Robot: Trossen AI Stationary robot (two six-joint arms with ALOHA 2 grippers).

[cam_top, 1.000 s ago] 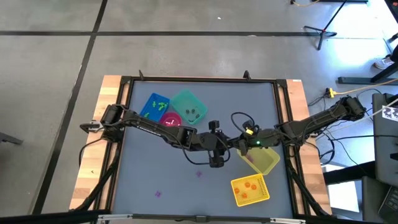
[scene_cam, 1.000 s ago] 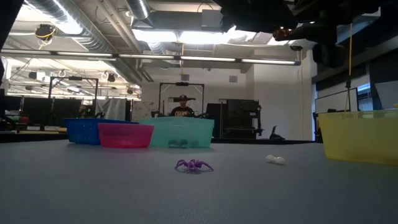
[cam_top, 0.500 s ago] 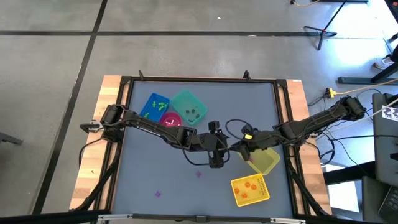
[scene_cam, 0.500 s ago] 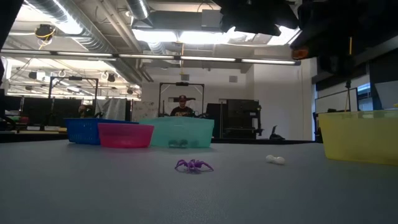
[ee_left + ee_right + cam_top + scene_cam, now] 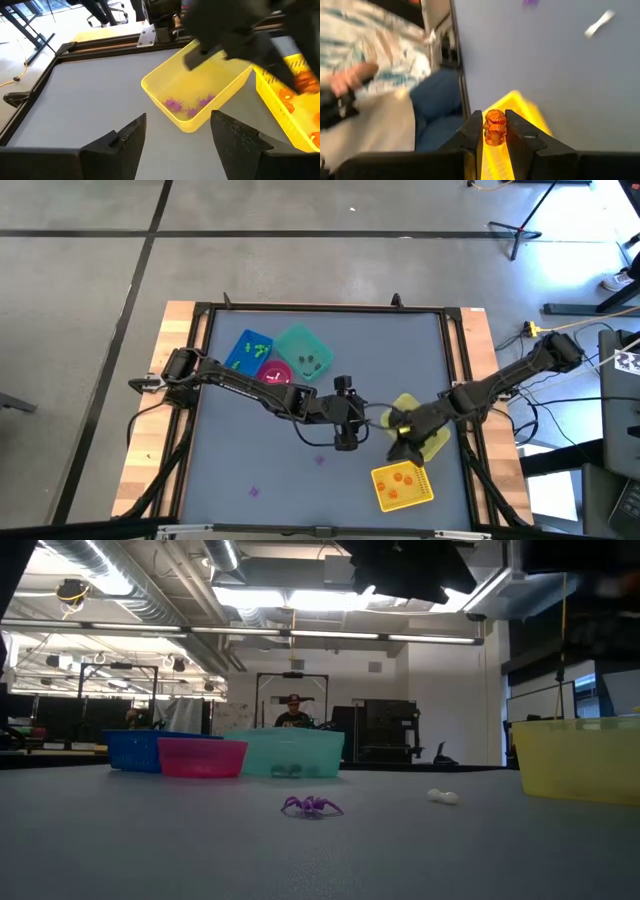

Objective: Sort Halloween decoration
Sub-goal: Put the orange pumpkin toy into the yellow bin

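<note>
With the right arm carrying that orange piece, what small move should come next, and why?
Probably carry it a little farther over the yellow bin with orange pieces and open the jaws. The right gripper pinches an orange trinket, with that bin's yellow rim just below it in the right wrist view; from above, the arm sits at the bin's edge. The left gripper waits open near the purple-spider bin.

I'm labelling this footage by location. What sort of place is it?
Probably a robotics lab or workshop: bare ceiling pipes and strip lights overhead, black equipment racks behind the table, and a concrete floor with cables.
</note>
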